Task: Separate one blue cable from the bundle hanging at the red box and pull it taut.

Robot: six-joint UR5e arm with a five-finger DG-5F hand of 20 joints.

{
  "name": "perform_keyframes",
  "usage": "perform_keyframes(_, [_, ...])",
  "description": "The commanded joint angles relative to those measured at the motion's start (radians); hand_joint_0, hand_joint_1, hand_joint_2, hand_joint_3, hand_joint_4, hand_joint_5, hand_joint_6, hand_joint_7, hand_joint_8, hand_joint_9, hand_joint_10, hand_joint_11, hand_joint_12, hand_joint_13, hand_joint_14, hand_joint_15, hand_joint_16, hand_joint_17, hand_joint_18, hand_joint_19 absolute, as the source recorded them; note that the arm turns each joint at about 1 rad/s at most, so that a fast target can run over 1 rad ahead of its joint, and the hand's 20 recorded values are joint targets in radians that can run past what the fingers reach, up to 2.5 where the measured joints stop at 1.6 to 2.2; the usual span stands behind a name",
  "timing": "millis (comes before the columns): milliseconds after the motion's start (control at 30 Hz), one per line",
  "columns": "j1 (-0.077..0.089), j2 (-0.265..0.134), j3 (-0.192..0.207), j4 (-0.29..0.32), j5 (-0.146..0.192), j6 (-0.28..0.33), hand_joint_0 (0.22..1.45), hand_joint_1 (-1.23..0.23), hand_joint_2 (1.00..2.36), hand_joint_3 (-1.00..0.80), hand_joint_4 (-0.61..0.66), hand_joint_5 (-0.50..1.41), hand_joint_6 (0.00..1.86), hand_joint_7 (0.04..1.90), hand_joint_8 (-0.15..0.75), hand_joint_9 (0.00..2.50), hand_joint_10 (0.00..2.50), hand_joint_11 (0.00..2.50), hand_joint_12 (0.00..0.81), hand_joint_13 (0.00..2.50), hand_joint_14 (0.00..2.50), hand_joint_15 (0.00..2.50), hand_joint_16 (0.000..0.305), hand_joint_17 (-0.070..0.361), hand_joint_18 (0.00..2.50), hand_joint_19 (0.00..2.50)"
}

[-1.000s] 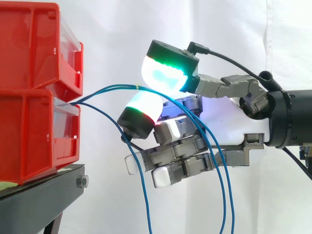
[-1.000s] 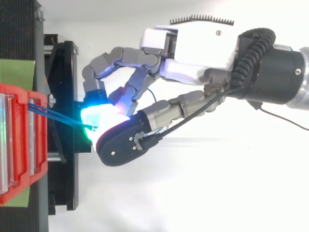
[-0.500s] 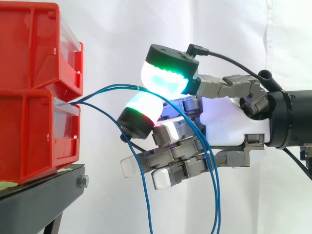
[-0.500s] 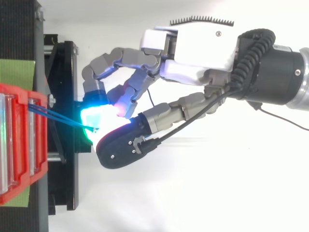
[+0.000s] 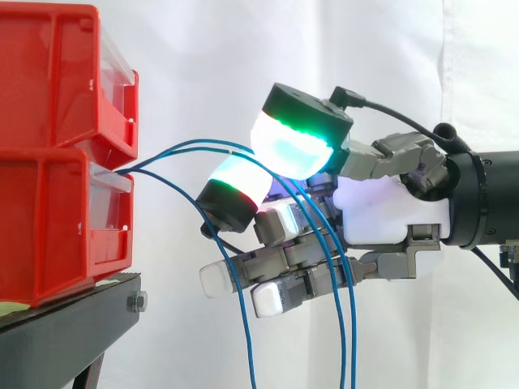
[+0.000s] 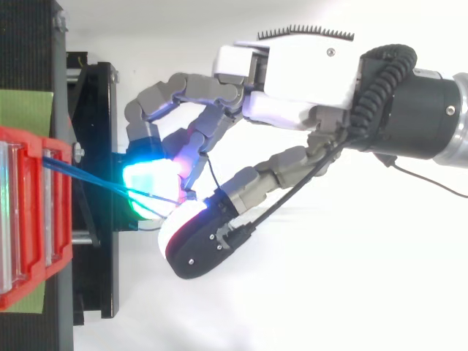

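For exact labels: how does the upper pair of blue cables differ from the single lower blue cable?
The upper pair rises from the lower red bin to the robot hand; the lower cable slopes down at once. The pair hangs down across the hand; the lower cable hangs nearer the bin. All are thin, blue and leave the same bin.

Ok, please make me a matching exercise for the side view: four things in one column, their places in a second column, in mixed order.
1. thin blue cables
2. stacked red plastic bins
3. black metal stand
4. robot hand

A. under the bins
B. coming in from the right edge
C. at the left edge, on the stand
D. running from the lower bin's front and hanging down

Pairs: 1-D, 2-C, 3-A, 4-B.
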Motion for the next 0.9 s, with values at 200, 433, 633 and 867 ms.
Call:
perform_keyframes(200, [0.0,0.0,-0.001,0.0,0.0,0.0,0.56,-0.88,1.0,-0.5,0.17,-0.18,0.86,1.3,0.305,0.96,0.02,0.78,0.292,0.73,0.01,0.28,0.038,0.085,0.74,0.46])
perform_keyframes(433, [0.0,0.0,-0.001,0.0,0.0,0.0,0.57,-0.64,1.0,-0.5,0.17,-0.17,0.83,1.27,0.301,0.98,0.02,0.75,0.282,0.71,0.01,0.27,0.038,0.085,0.74,0.5])
perform_keyframes(633, [0.0,0.0,-0.001,0.0,0.0,0.0,0.6,-0.57,1.0,-0.5,0.16,-0.17,0.81,1.3,0.3,0.98,0.02,0.74,0.275,0.7,0.01,0.26,0.037,0.084,0.74,0.53])
perform_keyframes(867, [0.002,0.0,-0.001,0.0,0.002,0.0,0.61,-0.6,1.01,-0.39,0.16,-0.18,0.81,1.37,0.309,0.96,0.02,0.74,0.279,0.66,0.01,0.25,0.038,0.085,0.73,0.52])
